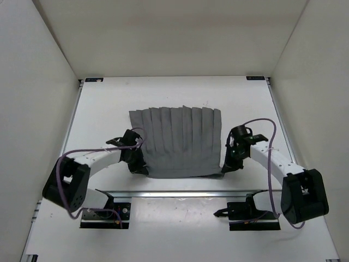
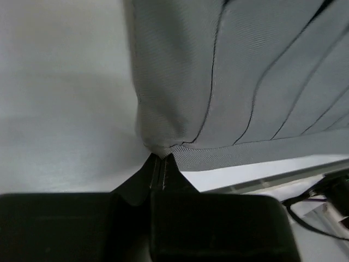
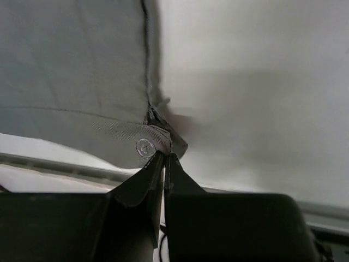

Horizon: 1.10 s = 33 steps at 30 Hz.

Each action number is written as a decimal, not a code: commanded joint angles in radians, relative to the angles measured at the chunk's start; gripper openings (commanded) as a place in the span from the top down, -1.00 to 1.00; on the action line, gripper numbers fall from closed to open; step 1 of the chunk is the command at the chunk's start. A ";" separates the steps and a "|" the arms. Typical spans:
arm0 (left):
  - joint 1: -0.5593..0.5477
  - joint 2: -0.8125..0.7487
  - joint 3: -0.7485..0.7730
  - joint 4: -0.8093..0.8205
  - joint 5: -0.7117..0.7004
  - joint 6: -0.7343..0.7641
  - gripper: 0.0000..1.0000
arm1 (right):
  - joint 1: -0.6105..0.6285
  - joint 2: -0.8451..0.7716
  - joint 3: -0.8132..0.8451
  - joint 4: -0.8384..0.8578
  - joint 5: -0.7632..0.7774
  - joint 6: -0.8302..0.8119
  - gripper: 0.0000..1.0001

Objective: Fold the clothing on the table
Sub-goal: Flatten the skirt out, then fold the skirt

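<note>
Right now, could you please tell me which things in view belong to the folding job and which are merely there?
Belongs to the job: the clothing, grey and pleated; the table under it; left gripper and right gripper, each shut on a near corner.
Merely there: purple cables on the arms; white walls; metal rail.

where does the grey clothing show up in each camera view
Top external: the clothing lies spread in the middle of the table, between the two arms.
Left wrist: the clothing fills the upper right, one near corner pinched in the left gripper.
Right wrist: the clothing fills the upper left, the other near corner pinched in the right gripper.
Shared landmark: the metal rail below the garment's near hem, visible in all three.
</note>
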 commanded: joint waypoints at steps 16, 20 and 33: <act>0.006 -0.337 0.223 -0.246 -0.039 0.028 1.00 | 0.044 -0.140 0.257 -0.209 -0.083 -0.005 0.99; 0.155 -0.023 0.552 -0.230 0.009 0.108 1.00 | -0.076 0.168 0.602 -0.159 -0.069 -0.063 1.00; 0.317 0.385 0.716 -0.046 0.176 0.088 -0.27 | -0.189 0.471 0.668 0.019 -0.045 -0.044 0.16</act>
